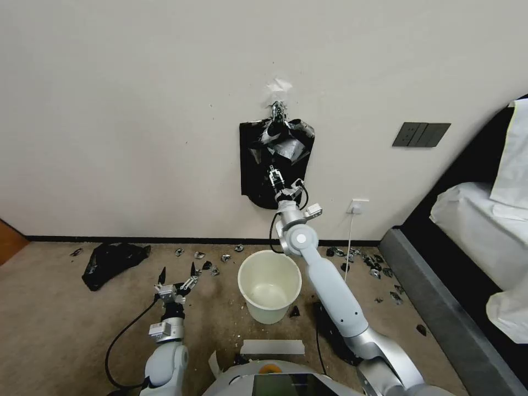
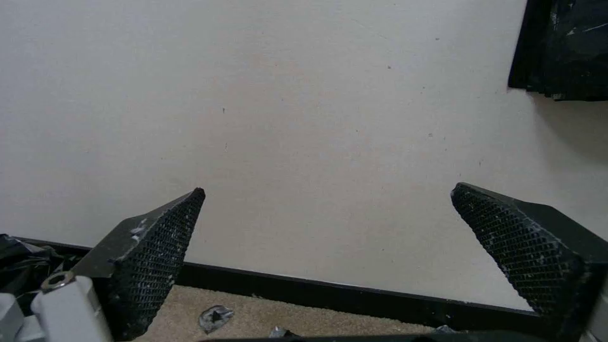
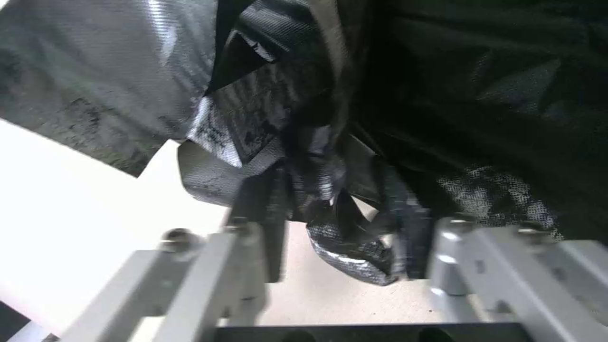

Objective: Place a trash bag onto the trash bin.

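The cream-white trash bin (image 1: 268,313) stands upright on the carpet just in front of me, with nothing inside. Above it on the wall hangs a flat black bundle (image 1: 258,181) under a silvery clip (image 1: 278,110). My right gripper (image 1: 273,175) is raised against the front of this bundle. In the right wrist view its fingers (image 3: 405,237) are closing around a bunched fold of glossy black film, the trash bag (image 3: 329,199), which still hangs with the bundle. My left gripper (image 1: 177,278) hovers low to the left of the bin, open and holding nothing (image 2: 326,228).
A lumpy black plastic heap (image 1: 110,261) lies on the floor at the left. Small scraps (image 1: 209,264) litter the carpet along the black baseboard. A bed with white bedding (image 1: 484,231) fills the right side. A white cable (image 1: 350,242) hangs from a wall socket.
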Motion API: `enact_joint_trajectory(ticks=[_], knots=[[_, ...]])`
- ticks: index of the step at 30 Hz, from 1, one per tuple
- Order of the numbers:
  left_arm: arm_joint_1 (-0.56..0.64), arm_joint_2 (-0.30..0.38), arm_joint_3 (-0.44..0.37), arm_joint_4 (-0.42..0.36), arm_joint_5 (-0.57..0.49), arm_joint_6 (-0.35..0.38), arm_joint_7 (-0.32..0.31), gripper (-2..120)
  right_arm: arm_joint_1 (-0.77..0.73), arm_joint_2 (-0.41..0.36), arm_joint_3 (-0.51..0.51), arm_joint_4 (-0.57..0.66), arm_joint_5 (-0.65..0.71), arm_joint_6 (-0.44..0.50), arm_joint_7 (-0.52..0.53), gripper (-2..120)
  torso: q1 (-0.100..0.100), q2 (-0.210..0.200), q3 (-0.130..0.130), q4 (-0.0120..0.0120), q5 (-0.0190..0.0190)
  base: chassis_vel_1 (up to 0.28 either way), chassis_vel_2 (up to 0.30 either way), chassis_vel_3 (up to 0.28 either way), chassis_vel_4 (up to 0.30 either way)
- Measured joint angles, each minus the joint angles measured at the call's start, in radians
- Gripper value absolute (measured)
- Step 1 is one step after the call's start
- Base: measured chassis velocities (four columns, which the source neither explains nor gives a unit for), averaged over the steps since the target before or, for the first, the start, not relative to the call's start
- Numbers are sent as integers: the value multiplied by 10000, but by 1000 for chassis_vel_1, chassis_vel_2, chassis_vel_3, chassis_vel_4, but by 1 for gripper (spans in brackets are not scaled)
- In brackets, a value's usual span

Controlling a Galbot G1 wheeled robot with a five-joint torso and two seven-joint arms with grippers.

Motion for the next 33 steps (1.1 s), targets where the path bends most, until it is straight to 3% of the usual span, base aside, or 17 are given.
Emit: enact_joint_trajectory(ticks=[5,13,33], knots=[[-35,12,24,35,5,0,-1,100,-41,19,-1,12,-93,23,40,8,0,0,0,0,0,0,0,0,0],[-64,20,40,123,33,-10,-1,100,-158,-52,1,233,-470,4,405,0,0,0,0,0,0,0,0,0,0],[-188,-45,61,280,74,-94,-2,100,-585,-289,-115,1275,-2230,-1915,4163,0,0,0,0,0,1,0,0,0,0]])
